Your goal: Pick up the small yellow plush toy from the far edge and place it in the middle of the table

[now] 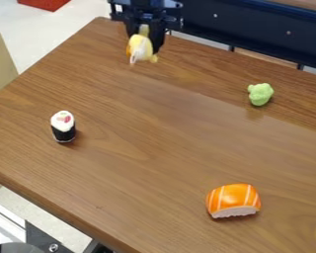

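At the top of the camera view, the black gripper (145, 43) hangs over the far left corner of the wooden table. It is shut on a small yellow toy (141, 48) with white and orange parts, held above the tabletop. A sushi roll toy (63, 126) with a white top and black side stands at the left. The orange salmon sushi toy (233, 200) with pale stripes rests at the lower right. Toward the right rear sits a lumpy green toy (260, 94).
The wooden table (144, 133) has its left front edge running diagonally across the lower left. A dark blue metal beam (253, 30) runs behind the far edge. A red object (44, 4) lies on the floor beyond.
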You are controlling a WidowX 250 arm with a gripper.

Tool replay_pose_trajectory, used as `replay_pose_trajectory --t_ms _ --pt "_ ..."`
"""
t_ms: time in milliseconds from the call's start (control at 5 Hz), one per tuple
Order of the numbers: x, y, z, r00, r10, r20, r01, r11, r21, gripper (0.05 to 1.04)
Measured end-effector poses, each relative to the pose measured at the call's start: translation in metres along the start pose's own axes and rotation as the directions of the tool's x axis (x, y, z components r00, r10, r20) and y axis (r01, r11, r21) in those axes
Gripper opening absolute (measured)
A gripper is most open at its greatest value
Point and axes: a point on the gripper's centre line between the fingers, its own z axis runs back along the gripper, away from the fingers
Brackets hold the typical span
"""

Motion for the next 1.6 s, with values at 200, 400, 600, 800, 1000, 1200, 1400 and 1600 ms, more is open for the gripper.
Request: replay_pose_trajectory --t_ms 200,400,600,800,1000,1200,1400,1600 --pt "-0.016 -0.009 -0.006 0.999 -0.038 -0.017 0.038 0.999 0.009 0.339" --pt "-0.03 -0.018 -0.026 0.997 -0.07 -0.032 0.071 0.997 0.031 0.339" --pt "-0.031 -0.025 -0.035 0.996 -0.084 -0.003 0.084 0.994 0.063 0.339" --pt "-0.027 -0.028 -0.052 0.996 -0.088 0.016 0.087 0.993 0.084 0.339" --pt "-0.023 -0.031 -0.063 0.994 -0.101 0.029 0.098 0.991 0.091 0.339" --pt "-0.025 -0.034 -0.071 0.993 -0.11 0.03 0.107 0.99 0.089 0.339" --pt "-0.032 -0.036 -0.081 0.993 -0.122 -0.006 0.122 0.989 0.089 0.409" --pt "-0.033 -0.034 -0.082 0.993 -0.12 -0.006 0.12 0.988 0.101 0.714"
